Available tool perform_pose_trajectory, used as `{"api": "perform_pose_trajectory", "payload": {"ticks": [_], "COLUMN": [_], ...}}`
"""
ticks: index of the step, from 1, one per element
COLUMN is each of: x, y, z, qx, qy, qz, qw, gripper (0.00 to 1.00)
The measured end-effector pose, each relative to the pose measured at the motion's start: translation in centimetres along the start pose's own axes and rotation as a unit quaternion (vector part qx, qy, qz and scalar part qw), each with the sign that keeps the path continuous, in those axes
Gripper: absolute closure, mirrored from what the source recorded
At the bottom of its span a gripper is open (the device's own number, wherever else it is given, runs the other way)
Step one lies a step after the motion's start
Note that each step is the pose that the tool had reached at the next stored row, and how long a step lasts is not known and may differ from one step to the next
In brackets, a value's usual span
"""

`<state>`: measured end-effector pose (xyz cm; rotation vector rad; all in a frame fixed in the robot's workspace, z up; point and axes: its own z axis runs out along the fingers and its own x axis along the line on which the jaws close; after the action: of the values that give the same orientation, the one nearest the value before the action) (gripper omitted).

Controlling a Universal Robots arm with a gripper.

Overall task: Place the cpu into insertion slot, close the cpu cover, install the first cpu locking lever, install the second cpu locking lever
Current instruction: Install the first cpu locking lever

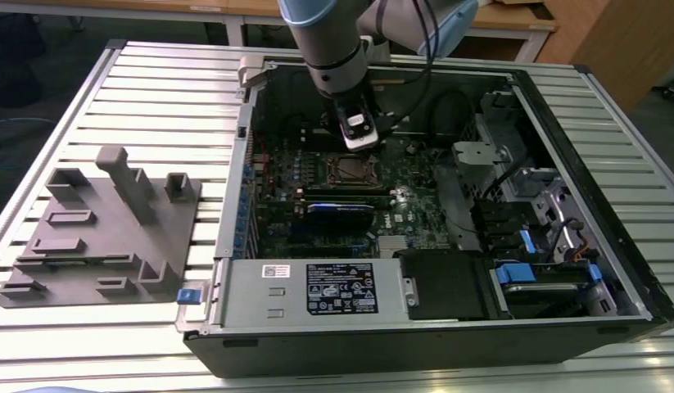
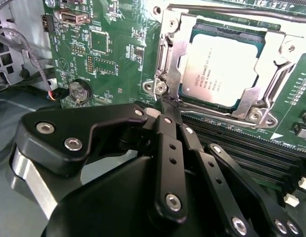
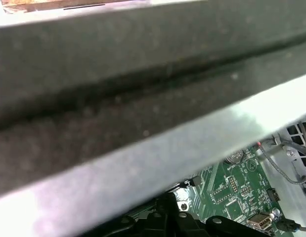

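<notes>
Closest to you in the second wrist view, the black gripper [image 2: 168, 106] has its jaws pressed together, tips at a thin lever by the corner of the insertion slot [image 2: 167, 59]; whether they pinch it, you cannot tell. The cpu [image 2: 219, 66] lies flat in that slot, silver top up, framed by the cpu cover [image 2: 279, 54]. In the exterior view, the gripper [image 1: 359, 141] hangs just above the socket on the green motherboard [image 1: 408, 184] inside the open computer case [image 1: 424, 344].
</notes>
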<state>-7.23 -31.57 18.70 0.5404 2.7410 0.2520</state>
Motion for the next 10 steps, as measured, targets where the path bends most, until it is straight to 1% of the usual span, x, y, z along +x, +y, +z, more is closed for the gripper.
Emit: {"api": "perform_pose_trajectory", "payload": {"ticks": [6, 10], "x": [-0.23, -0.32], "y": [0.18, 0.26], "z": [-0.76, -1.07], "qx": [0.0002, 0.0003], "qy": [0.0004, 0.0006], "qz": [0.000, 0.000], "qw": [1.0000, 1.0000], "gripper": [0.89, 0.89]}}
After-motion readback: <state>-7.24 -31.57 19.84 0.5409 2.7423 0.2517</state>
